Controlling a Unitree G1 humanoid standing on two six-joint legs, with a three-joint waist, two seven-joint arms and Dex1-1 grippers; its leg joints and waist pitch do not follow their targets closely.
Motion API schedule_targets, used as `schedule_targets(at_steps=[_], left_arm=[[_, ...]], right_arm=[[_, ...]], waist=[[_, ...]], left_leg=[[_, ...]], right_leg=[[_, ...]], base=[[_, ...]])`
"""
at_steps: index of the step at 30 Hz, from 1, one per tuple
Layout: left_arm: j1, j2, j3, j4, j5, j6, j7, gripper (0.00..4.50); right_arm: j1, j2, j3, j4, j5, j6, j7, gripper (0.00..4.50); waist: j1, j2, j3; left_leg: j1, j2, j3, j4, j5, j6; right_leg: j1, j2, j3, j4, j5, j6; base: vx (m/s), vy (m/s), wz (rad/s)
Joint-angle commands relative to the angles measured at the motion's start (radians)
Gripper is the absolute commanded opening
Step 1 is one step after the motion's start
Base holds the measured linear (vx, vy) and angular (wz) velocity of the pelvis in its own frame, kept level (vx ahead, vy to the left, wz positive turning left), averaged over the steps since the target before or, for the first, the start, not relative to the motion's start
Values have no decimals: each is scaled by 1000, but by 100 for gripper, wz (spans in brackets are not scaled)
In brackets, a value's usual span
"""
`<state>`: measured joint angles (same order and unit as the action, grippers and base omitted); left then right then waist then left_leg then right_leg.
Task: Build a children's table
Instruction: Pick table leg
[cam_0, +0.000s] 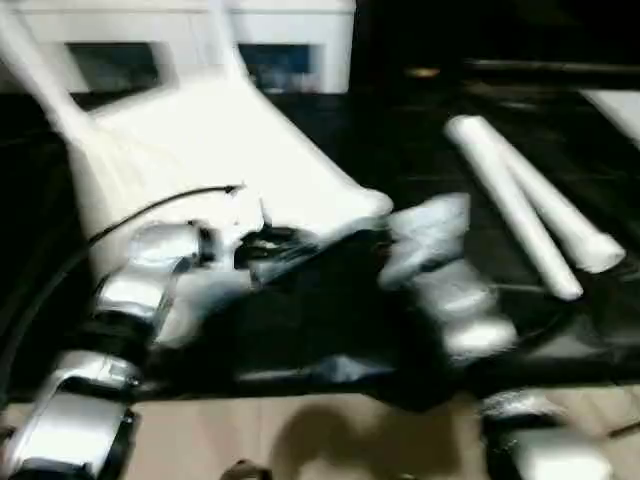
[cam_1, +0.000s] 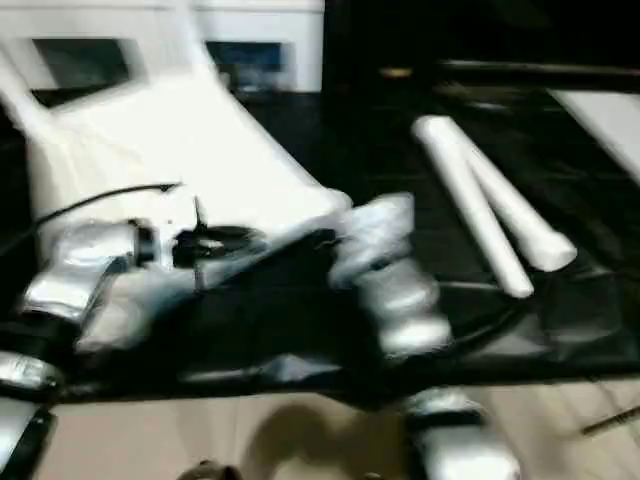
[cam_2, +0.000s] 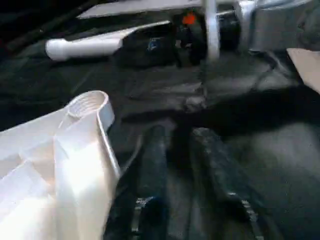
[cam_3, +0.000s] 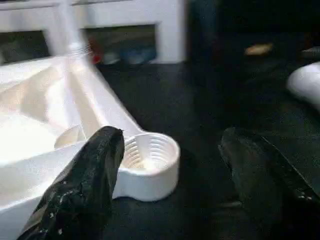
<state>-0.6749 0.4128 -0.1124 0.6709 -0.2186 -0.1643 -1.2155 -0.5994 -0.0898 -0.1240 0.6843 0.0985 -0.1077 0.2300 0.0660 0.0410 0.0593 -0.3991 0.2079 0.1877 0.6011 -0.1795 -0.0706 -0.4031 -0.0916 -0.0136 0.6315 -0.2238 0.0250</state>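
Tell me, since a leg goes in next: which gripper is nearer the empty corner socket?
Right. The right gripper has its open fingers on either side of the socket; the left gripper sits beside it, further off.

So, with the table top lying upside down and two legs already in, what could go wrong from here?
1. The right end effector stands open astride the empty ribbed corner socket of the white plastic table top; closing or pushing there could shift the top on the black sheet.
2. Two loose white tapered tube legs lie side by side, apart from the top; a sweeping arm could roll them away.
3. A black cable runs by the left forearm and might snag.
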Motion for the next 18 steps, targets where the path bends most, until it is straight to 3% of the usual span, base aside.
schedule_targets(at_steps=[1, 2, 4, 11, 12, 14, 15, 16, 18], left_arm=[[-11, -1, 38, -24, -36, 33, 22, 137], [-1, -10, 56, -60, -63, 72, 45, 143], [27, -17, 64, -120, -92, 113, 53, 153], [105, 15, 50, -237, -89, 190, 53, 212], [105, 15, 42, -219, -34, 195, 119, 223], [113, -11, 35, -224, -18, 229, 173, 237], [119, -27, 32, -237, -30, 249, 181, 246], [124, -38, 21, -245, -30, 271, 187, 256], [126, -39, -31, -230, 33, 256, 196, 271]], right_arm=[[17, 0, 7, -35, -37, 66, -39, 336], [26, -12, -1, -70, -39, 111, -59, 336], [31, -23, -14, -114, -28, 180, -82, 336], [4, -51, 1, -162, -3, 309, -53, 336], [8, -56, 12, -180, -11, 327, -40, 336], [18, -59, 17, -201, -26, 358, -47, 336], [21, -60, 18, -208, -29, 372, -52, 336], [23, -61, 20, -210, -32, 379, -55, 336], [22, -65, 26, -210, -36, 390, -56, 336]], waist=[[1, 7, -83], [-5, 0, -79], [-2, -4, -81], [-7, 3, -83], [-11, -7, -83], [-9, -12, -83], [-11, -28, -82], [-3, -15, -82], [-1, -29, -83]], left_leg=[[29, -3, 4, -60, -79, 8], [27, -1, 3, -65, -106, 2], [27, 1, 2, -64, -93, 14], [27, 0, 1, -60, -42, 31], [27, 1, 2, -60, -44, 35], [27, 2, 1, -60, -35, 42], [27, 2, 4, -61, -32, 44], [30, 3, 3, -61, -36, 41], [29, 3, 4, -60, -21, 44]], right_leg=[[61, -18, 8, -43, 250, -271], [64, -20, 11, -50, 189, -269], [62, -22, 14, -50, 165, -274], [58, -13, 11, -46, 205, -258], [58, -11, 12, -48, 206, -255], [59, -14, 13, -47, 200, -245], [60, -12, 14, -48, 195, -244], [53, -17, 15, -49, 162, -249], [55, -15, 16, -45, 173, -248]], base=[[0, 0, 0], [0, 0, 0], [0, 0, 0], [0, 0, 0], [0, 0, 0], [0, 0, 0], [0, 0, 0], [0, 0, 0], [0, 0, 0]])
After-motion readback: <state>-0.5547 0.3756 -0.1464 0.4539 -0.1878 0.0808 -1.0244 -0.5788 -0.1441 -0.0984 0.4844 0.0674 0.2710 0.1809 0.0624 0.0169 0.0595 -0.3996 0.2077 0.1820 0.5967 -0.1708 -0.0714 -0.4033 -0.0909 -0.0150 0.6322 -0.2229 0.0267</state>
